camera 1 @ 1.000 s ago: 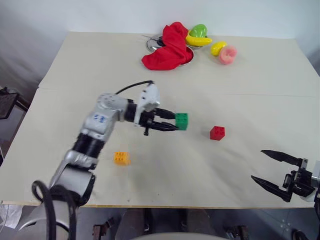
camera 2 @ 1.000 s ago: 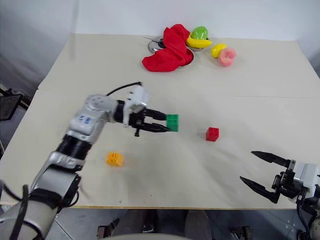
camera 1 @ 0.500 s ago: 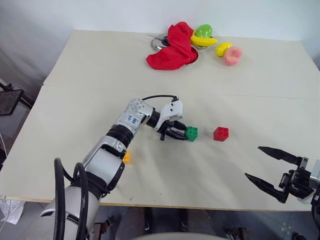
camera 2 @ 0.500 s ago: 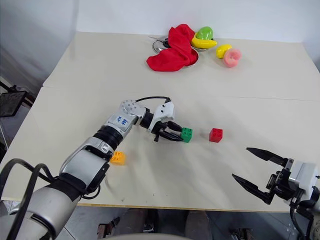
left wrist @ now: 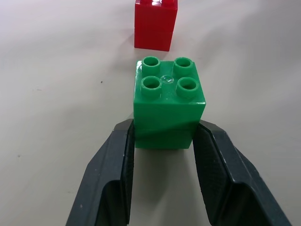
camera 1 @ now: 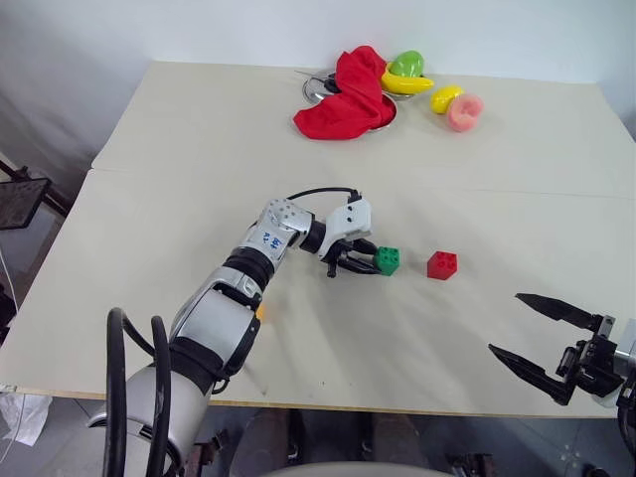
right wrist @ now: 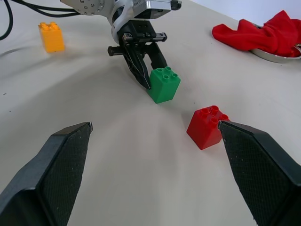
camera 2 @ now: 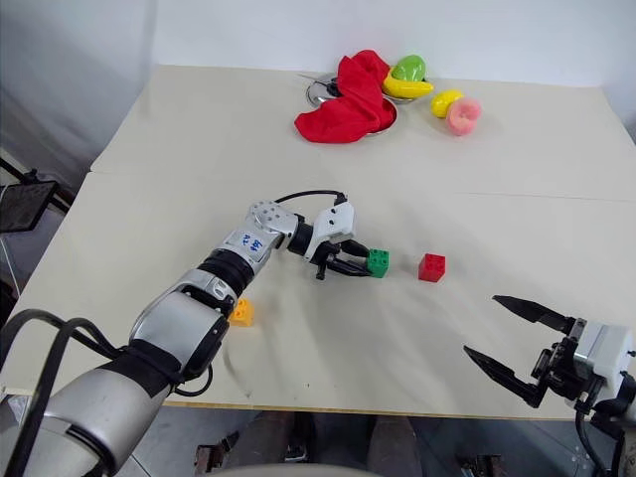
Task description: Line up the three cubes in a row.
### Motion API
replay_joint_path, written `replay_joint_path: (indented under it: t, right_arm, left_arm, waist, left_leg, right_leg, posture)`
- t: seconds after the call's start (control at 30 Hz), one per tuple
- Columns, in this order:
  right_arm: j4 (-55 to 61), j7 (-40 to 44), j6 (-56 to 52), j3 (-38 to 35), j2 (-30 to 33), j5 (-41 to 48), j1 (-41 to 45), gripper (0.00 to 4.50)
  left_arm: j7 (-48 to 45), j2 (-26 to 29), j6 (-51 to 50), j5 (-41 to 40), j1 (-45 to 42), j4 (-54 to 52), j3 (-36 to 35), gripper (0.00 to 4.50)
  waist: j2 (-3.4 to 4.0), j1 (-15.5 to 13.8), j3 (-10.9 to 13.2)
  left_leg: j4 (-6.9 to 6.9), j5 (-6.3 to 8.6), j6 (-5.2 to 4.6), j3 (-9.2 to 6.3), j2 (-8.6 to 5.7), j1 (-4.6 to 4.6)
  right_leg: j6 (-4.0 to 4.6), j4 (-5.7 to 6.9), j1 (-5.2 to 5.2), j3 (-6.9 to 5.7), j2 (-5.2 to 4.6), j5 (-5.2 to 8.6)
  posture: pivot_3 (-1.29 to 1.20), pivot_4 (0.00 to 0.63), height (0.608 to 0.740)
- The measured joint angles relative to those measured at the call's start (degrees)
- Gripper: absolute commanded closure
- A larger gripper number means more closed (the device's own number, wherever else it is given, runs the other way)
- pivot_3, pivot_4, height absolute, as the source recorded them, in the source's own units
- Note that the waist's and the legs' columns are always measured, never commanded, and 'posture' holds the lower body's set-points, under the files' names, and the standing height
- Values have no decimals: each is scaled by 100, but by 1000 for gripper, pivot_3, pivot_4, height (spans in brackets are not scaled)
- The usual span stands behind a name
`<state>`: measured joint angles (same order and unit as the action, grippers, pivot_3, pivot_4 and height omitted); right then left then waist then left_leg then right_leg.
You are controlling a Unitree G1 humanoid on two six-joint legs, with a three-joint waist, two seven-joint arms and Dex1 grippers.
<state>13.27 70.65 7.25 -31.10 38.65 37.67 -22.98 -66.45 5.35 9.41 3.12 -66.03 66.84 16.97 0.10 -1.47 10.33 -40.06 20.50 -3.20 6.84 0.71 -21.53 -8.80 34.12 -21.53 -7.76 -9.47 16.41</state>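
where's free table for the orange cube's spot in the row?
Bare table runs along the near edge, between the orange cube and the open right gripper. The wide middle band behind the cubes is bare too. The left gripper is shut on the green cube, beside the red cube. The far edge is crowded: red cloth and toy fruits.

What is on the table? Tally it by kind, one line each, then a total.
Cubes: 3, green, red, orange
Toy fruits: 4, green, banana, yellow, pink
Red cloth: 1
Metal dishes: at least 2
Total: at least 10
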Motion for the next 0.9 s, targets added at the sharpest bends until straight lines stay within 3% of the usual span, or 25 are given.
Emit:
replay_joint_path:
  t: [0.23, 0.47, 0.57, 0.63, 0.77, 0.9]
  right_arm:
    - [-23, 8, -115, 172, 5, 0, 329, 0]
    - [-278, 138, -390, 486, 165, -4, 917, 0]
    - [-431, 130, -463, 754, 177, -55, 1474, 0]
    - [-459, 186, -495, 921, 174, -54, 1669, 0]
    - [-425, 357, -528, 1372, 78, -35, 2079, 0]
    - [-218, 485, -594, 1758, -104, 24, 2292, 0]
  left_arm:
    - [-225, 110, 339, -165, -150, 72, -545, 242]
    - [-1747, 893, 144, -956, -268, -914, -1055, 114]
    - [-1963, 1701, -486, -2146, 219, -2220, -1398, 114]
    - [-1962, 2242, -749, -2366, 531, -2614, -1644, 114]
    - [-1943, 3312, -807, -2416, 2062, -3223, -2157, 114]
    - [-1681, 3849, -741, -2582, 4059, -3804, -3006, 114]
  waist:
    - [-1, 5, 0]
    - [1, 26, 1]
    - [2, 159, 3]
    - [9, 183, 0]
    - [14, 195, 1]
    - [-3, 161, 12]
  left_leg:
    - [1, 0, 0, -1, -2, -13]
    - [1, 0, 0, 0, -2, -14]
    - [2, 0, 1, -5, 6, -11]
    - [6, -1, 3, -5, 5, -6]
    - [7, -1, 3, 1, 4, 1]
    - [4, 1, 6, -13, 5, -3]
  right_leg:
    - [0, -3, -7, -6, 1, 0]
    - [0, 1, -8, -10, 7, 0]
    - [2, 5, -8, -6, 9, 1]
    - [4, 9, -6, -8, 13, 2]
    - [4, 11, -4, -1, 13, 2]
    - [5, 12, -4, -2, 6, 3]
  posture:
    - [0, 150, 740]
    - [0, 150, 740]
    - [0, 150, 740]
    - [0, 150, 740]
    - [0, 150, 740]
    - [0, 150, 740]
